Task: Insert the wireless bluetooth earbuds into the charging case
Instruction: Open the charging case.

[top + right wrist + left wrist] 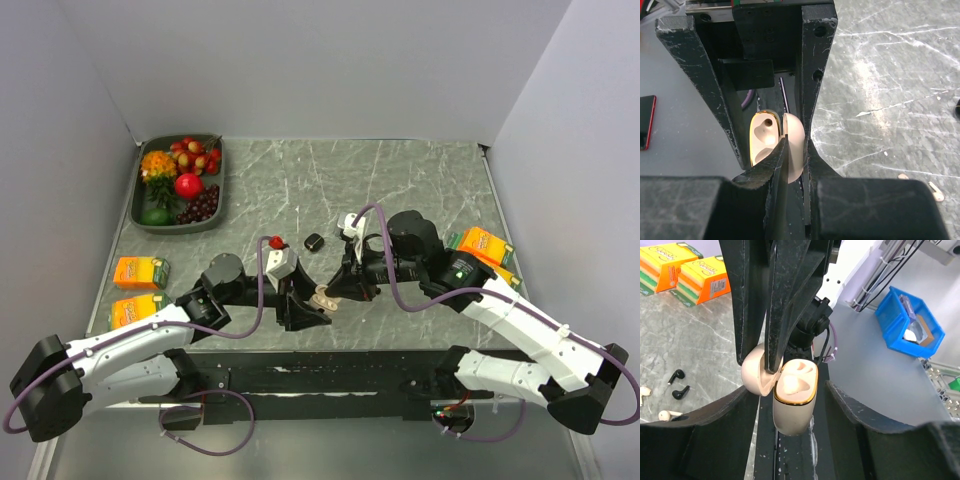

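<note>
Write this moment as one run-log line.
right claw: shut on lid of beige case | left claw: around its body, grip unclear | black earbuds, black case: on table

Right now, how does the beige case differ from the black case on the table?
The beige case is open, its lid pinched by the right end effector; the black case looks shut. The beige case is gripped; the black case lies free on the table. Both are small and rounded.
</note>
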Tool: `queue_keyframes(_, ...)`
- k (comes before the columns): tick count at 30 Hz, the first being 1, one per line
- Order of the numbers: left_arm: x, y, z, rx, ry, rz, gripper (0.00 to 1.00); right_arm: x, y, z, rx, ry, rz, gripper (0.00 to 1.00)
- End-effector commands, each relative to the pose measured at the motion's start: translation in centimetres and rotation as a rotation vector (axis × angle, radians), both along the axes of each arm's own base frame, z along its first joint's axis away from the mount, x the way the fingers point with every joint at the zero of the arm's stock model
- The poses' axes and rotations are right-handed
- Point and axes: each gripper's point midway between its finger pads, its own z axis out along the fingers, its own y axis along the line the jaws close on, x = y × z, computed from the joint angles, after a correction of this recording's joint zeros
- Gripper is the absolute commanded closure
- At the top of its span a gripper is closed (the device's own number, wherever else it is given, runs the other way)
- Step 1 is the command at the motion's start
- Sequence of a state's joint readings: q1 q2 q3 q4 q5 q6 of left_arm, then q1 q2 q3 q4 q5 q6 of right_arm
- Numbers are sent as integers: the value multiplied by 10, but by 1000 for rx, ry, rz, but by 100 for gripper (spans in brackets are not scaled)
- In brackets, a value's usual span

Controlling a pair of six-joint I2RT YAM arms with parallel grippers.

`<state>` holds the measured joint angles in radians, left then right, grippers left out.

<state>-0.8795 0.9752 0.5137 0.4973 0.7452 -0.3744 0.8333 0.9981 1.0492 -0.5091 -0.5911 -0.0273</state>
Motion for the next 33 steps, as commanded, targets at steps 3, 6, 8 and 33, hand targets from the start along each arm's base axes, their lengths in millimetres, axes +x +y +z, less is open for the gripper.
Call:
queue_keyframes(3, -5, 1, 15, -63, -19, -20, 40, 2, 5, 33, 79, -81, 10, 100)
queue_keyframes(6, -6, 1, 14, -61, -18, -26, 44, 2, 5, 33, 80, -81, 11, 100)
queue_keyframes(8, -7, 0, 14, -59, -19, -34, 47, 2, 6, 33, 79, -79, 13, 100)
queue_keyframes(33, -5, -4, 16, -100, -18, -15, 99, 9, -1, 53, 114, -77, -82, 64)
